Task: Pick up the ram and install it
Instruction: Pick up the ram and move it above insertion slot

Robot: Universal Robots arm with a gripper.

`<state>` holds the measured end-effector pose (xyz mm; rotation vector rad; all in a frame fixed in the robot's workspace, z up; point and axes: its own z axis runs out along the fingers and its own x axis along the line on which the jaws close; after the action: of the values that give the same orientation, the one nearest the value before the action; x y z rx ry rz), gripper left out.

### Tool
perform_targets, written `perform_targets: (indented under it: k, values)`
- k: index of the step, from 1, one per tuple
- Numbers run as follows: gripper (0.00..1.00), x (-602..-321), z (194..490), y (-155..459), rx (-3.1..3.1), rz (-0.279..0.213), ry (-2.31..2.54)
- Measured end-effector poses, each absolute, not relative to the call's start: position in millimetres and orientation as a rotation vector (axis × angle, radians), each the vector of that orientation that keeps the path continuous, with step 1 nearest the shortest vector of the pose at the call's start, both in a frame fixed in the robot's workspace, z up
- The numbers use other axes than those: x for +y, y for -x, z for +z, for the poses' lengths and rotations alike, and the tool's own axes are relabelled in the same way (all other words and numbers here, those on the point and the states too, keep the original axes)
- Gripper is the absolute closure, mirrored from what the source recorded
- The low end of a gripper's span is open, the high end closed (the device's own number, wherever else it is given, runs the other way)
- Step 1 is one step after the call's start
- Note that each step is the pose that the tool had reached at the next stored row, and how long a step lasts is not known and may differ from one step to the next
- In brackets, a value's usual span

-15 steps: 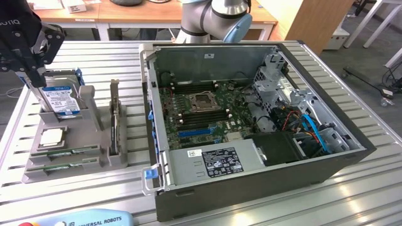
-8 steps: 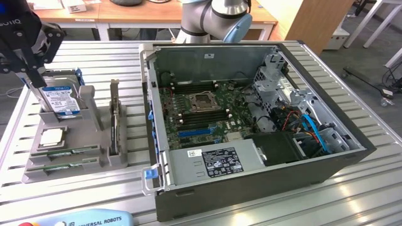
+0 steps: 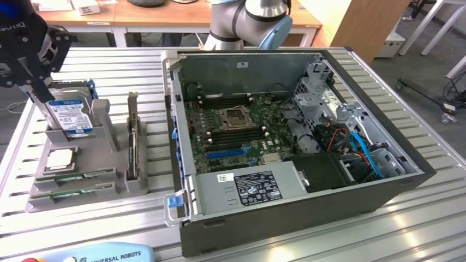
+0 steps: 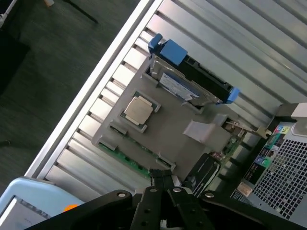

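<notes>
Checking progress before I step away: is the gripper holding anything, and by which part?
Nothing is held. The gripper is shut and empty over the tray; the ram lies in it.

The desk (image 3: 407,218) is ribbed bare metal, brushed and bright with glare. On it the holder (image 4: 177,122) is matt grey plastic, slightly rough. One ram stick (image 3: 74,177) and its twin (image 3: 71,192) are green circuit board. The processor (image 4: 139,109) has a dull silver metal lid. The hard drive (image 3: 71,115) carries a glossy paper label and blue plastic rails. The computer case (image 3: 248,71) is bare grey sheet metal inside and matt dark paint outside. The hand (image 4: 165,184) is smooth black with a soft sheen.
</notes>
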<state>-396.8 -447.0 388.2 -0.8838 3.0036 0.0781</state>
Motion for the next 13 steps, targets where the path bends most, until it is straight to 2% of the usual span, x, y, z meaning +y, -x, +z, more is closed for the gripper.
perform_targets:
  k: [13]
  values:
    - [0.90, -447.0, 385.7, 396.8, 2.884, 0.079, 1.234]
